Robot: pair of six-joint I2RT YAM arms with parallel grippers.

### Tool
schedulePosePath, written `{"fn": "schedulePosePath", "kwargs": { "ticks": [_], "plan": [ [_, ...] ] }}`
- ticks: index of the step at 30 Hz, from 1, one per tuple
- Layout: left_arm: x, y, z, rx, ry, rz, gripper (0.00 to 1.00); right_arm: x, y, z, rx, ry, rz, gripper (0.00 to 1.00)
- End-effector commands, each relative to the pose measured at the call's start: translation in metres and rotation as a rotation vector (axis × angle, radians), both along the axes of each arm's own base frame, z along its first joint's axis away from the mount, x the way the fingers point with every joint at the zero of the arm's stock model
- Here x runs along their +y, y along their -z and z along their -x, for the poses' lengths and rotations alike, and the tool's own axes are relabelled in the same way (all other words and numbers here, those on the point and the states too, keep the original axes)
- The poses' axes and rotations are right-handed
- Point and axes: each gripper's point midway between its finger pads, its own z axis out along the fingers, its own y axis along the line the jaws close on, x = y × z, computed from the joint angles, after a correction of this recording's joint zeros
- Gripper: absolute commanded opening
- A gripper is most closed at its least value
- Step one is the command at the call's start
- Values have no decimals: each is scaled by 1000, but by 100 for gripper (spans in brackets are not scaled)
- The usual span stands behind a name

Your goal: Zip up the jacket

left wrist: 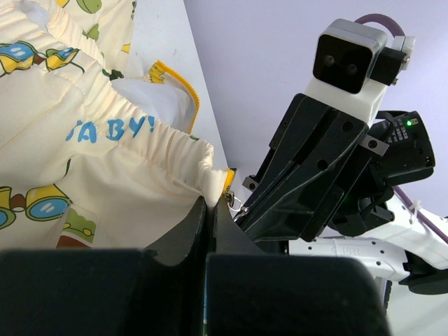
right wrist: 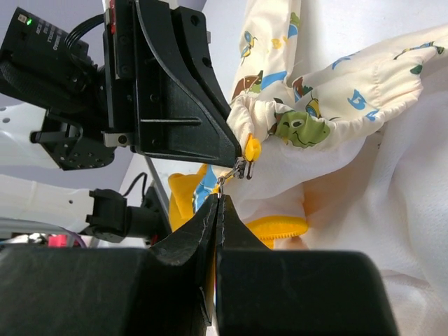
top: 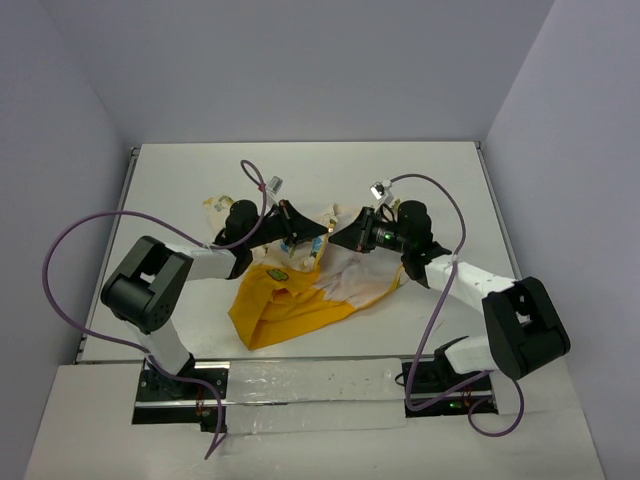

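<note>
the jacket (top: pixel 300 300) lies heaped at the middle of the bench (top: pixel 450 180), a little toward the near edge, with its white lining and yellow cloth showing. the 2 arms meet nose to nose over its far side. the left gripper (left wrist: pixel 210 213) has its fingers pressed together on the gathered corner of the cream hem. the right gripper (right wrist: pixel 218 203) is pinched tight as well, its tips on the small metal zip pull (right wrist: pixel 238 170), just beside a yellow tab (right wrist: pixel 252 148).
</note>
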Motion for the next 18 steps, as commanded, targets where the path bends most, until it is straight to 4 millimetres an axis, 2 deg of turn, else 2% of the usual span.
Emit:
{"fn": "schedulePosePath", "kwargs": {
  "ticks": [1, 18],
  "plan": [
    [7, -5, -10, -66, -58, -25, 0, 7, -30, 2, -6, -32, -58, 0],
    [10, 3, 1, -71, -37, -32, 0, -4, -50, -23, 142, 121, -238, 0]
  ]
}}
